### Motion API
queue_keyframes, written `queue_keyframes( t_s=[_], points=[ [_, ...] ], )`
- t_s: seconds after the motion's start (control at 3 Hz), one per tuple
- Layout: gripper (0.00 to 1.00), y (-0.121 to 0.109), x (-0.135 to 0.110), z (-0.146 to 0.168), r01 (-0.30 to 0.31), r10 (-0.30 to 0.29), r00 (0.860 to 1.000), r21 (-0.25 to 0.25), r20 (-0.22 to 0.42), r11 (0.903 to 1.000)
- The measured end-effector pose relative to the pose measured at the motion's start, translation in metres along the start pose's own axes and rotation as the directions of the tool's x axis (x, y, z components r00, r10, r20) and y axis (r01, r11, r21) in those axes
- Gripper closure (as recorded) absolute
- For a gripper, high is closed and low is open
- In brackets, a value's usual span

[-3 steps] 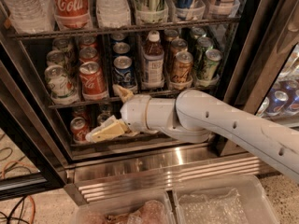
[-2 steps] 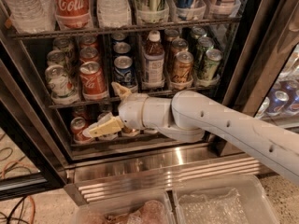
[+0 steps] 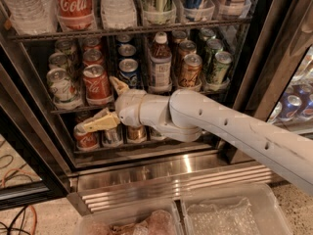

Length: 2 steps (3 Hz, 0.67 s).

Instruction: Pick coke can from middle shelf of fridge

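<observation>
1. Camera view: the coke can is being shown upright at the front of the middle shelf of the fridge, in its lane between a silver can and a blue can.
2. The pincer is being held spread wide, just below and to the right of that can. One finger is being pointed up into the gap beside the blue can, the other down-left in front of a small red can on the rack below. Nothing is being pinched.
3. A risk is being flagged: with the pincer level with the shelf edge, the wire rack could be struck or a finger snagged on it.
4. The small red can is being sat closest to the lower finger, so the wrong can could be taken.
5. The lanes are being packed tightly, so a slanted closure could topple the neighbours.
</observation>
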<state>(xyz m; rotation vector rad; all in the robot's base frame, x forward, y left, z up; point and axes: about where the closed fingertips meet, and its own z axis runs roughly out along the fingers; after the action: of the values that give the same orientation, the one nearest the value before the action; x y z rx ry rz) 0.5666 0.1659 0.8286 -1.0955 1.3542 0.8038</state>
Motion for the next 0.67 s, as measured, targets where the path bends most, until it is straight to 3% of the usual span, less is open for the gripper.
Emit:
queue_keyframes(
  t_s=[0.33, 0.67],
  points=[
    [0.0, -0.0018, -0.0045, 0.0091, 0.005, -0.005, 1.0, -0.011, 0.005, 0.9999],
    [0.16, -0.0016, -0.0035, 0.017, 0.0, 0.0, 1.0, -0.024, 0.003, 0.9997]
  ],
)
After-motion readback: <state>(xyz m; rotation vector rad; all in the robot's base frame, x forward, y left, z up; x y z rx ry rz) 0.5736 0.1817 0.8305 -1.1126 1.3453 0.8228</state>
